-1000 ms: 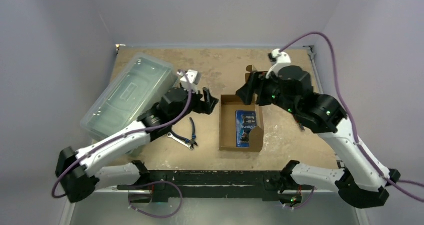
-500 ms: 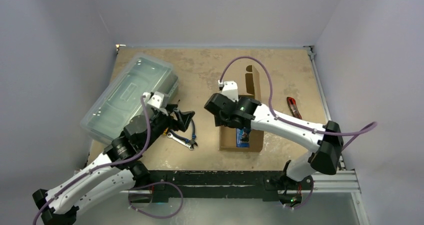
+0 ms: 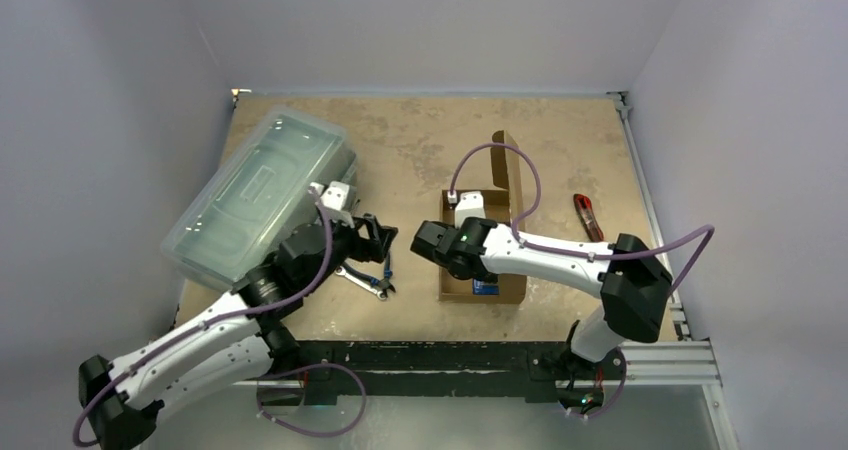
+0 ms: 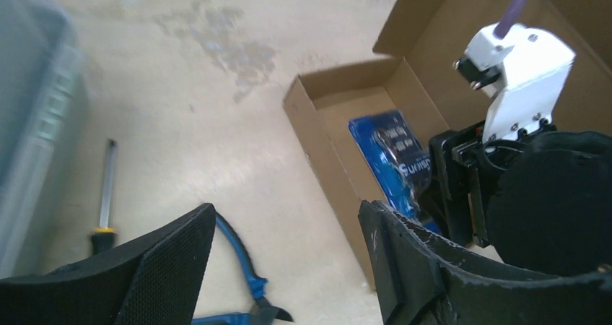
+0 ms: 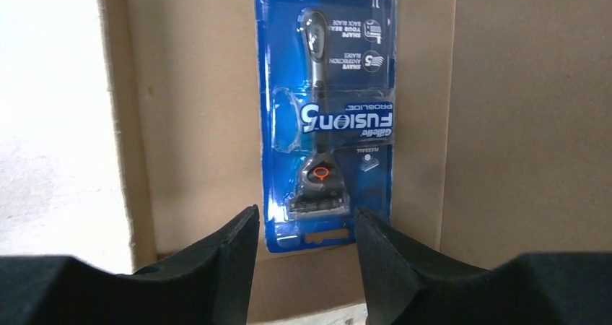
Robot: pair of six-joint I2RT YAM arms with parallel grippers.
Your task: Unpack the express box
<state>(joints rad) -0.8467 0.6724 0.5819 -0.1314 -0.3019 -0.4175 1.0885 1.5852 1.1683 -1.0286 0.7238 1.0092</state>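
At centre of the overhead frame, found the express box (image 3: pixel 452 286) lying open on the worktop (image 3: pixel 420 140), with its lid flap raised along the box's right side. Inside, flat on the box floor, saw a blue razor package (image 5: pixel 328 115). Recorded the right hand (image 5: pixel 303 220) over the package's near end, fingers moderately apart, gripping nothing; could not tell contact. Recorded the left hand (image 4: pixel 281 260) wide and empty, left of the box, above blue-handled pliers (image 4: pixel 242 271).
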